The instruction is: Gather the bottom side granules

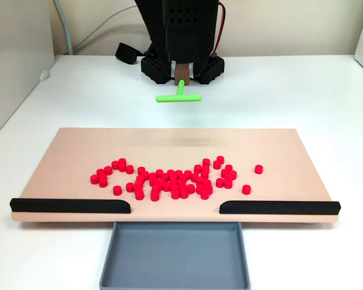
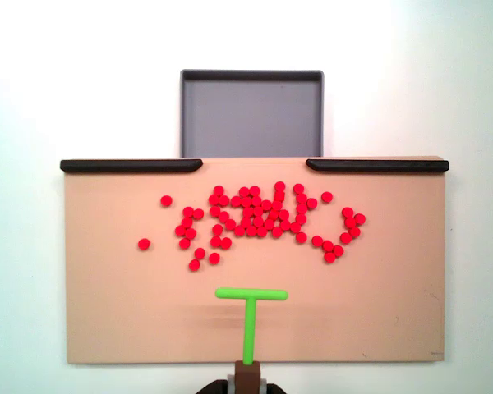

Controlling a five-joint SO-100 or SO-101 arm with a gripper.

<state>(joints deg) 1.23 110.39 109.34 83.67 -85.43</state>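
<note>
White table [image 1: 36, 254], pale wall behind. Tan board [image 2: 107, 328] carries red granules [image 2: 259, 215] scattered mid-board, two black rails [image 2: 131, 165] along one edge; grey tray [image 2: 251, 107] abuts the gap. Gripper [image 2: 248, 379] clamps green T-shaped stick [image 2: 251, 308].

Arm [image 1: 181, 27] cropped by top edge in a fixed view; gripper [image 2: 248, 379] cut by bottom edge in a fixed view, jaw state unreadable. Grey tray [image 1: 175, 263] below the board [image 1: 78, 151] clipped at frame bottom. Granules [image 2: 259, 215] mid-cluster overlap, count unreadable.
</note>
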